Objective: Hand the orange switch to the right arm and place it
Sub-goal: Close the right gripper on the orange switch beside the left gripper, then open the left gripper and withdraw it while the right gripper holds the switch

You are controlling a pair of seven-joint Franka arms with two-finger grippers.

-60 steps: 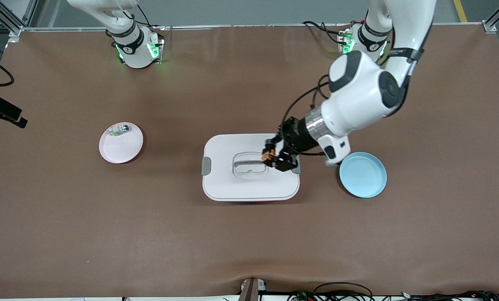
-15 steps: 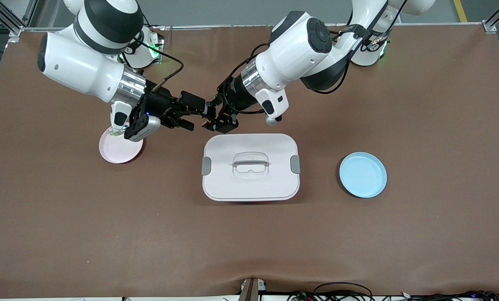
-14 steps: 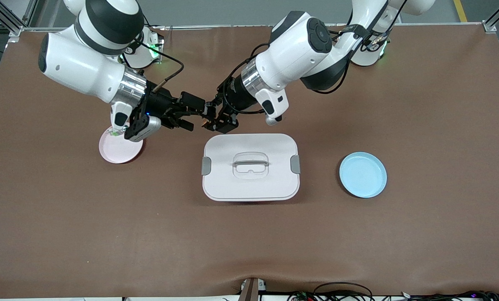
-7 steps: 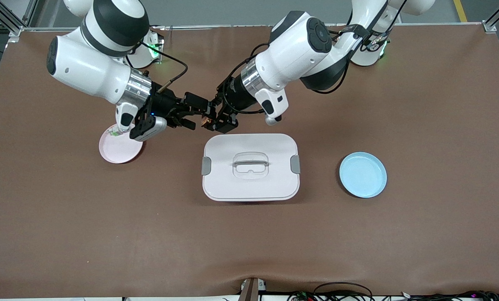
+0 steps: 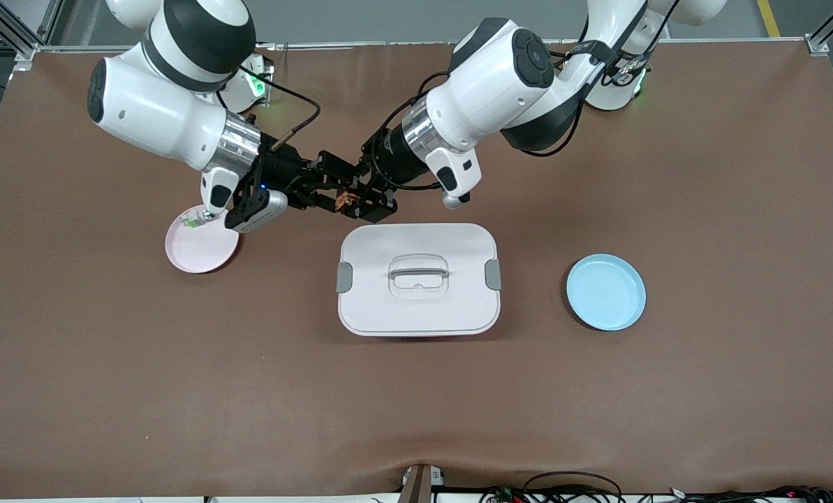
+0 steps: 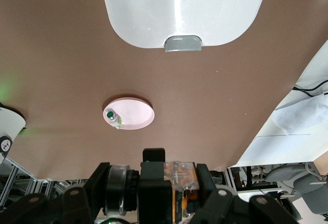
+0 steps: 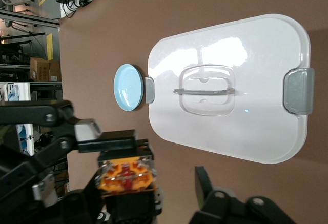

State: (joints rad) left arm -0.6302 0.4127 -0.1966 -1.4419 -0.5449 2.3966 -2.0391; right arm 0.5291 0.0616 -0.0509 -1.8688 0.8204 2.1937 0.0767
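My left gripper [image 5: 357,199] is shut on the orange switch [image 5: 347,200] and holds it in the air, over the table just beside the white box's edge toward the arm bases. In the left wrist view the switch [image 6: 184,175] sits between that gripper's fingers [image 6: 206,179]. My right gripper [image 5: 338,183] is open, and its fingers reach up to the switch. In the right wrist view the switch [image 7: 127,175] shows its orange face beside one open finger [image 7: 205,183], with a wide gap between them.
A white lidded box [image 5: 416,314] with a handle lies mid-table. A pink plate [image 5: 196,251] holding a white-green-silver component [image 5: 193,221] lies toward the right arm's end. A blue plate [image 5: 606,292] lies toward the left arm's end.
My right gripper has moved in toward the left gripper until its open fingers reach the switch. Since 4.3 s ago the left gripper has carried the switch from over the box.
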